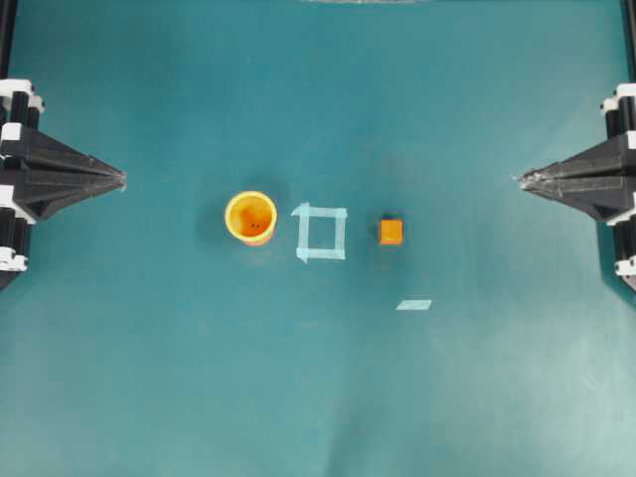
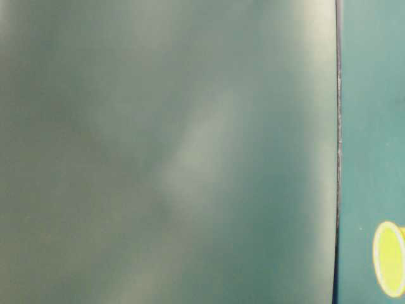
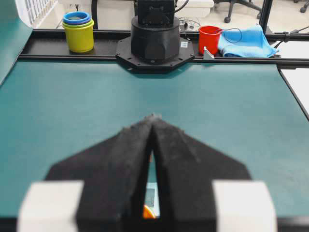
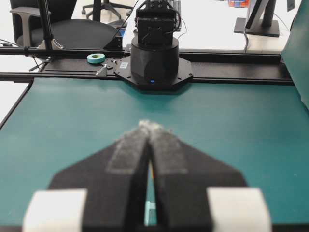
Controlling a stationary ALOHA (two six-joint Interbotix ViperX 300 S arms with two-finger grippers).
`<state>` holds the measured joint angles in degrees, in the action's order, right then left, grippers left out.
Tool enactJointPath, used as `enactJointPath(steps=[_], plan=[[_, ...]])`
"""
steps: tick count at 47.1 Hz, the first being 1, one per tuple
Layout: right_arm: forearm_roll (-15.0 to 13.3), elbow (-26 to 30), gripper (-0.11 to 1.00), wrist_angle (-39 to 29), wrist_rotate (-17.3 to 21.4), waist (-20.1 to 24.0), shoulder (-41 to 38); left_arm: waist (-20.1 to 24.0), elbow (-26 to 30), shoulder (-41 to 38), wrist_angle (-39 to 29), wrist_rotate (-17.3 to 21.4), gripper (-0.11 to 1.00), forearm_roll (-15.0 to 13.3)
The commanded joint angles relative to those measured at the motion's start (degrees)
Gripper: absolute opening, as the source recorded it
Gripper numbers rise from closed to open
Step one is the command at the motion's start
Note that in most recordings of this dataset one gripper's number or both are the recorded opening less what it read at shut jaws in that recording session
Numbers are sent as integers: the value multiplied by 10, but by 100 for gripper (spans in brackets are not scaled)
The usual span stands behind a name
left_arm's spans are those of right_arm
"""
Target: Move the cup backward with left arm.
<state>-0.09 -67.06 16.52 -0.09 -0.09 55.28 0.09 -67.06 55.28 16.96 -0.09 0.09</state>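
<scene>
The yellow-orange cup (image 1: 250,217) stands upright on the teal table, left of the middle. Its yellow rim shows at the lower right of the table-level view (image 2: 389,258). My left gripper (image 1: 121,179) is shut and empty at the left edge, well apart from the cup and pointing toward it. In the left wrist view the left gripper's (image 3: 153,117) jaws meet at the tips, and a sliver of the cup (image 3: 148,212) shows through the gap behind them. My right gripper (image 1: 521,180) is shut and empty at the right edge; it also shows in the right wrist view (image 4: 150,125).
A pale tape square (image 1: 321,232) lies just right of the cup, then a small orange cube (image 1: 391,232). A tape strip (image 1: 413,304) lies nearer the front. Stacked cups (image 3: 79,31), a red cup (image 3: 209,38) and a blue cloth (image 3: 246,41) sit beyond the table.
</scene>
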Motion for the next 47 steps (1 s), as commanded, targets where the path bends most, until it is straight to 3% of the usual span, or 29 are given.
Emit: enactJointPath(steps=[1,29,41,47], plan=[[2,12,-1,4,4,1,-4,-2,6,2,-17,11,0,3],[1,28,-1,-11,4,0,-11,2,-1,-32,-4,25,2,3],[0,28,-1,-12,4,1,-10,2,-13,-88,46,25,42,3],[0,28,-1,-13,4,1,-11,2,-31,-134,105,25,46,3]])
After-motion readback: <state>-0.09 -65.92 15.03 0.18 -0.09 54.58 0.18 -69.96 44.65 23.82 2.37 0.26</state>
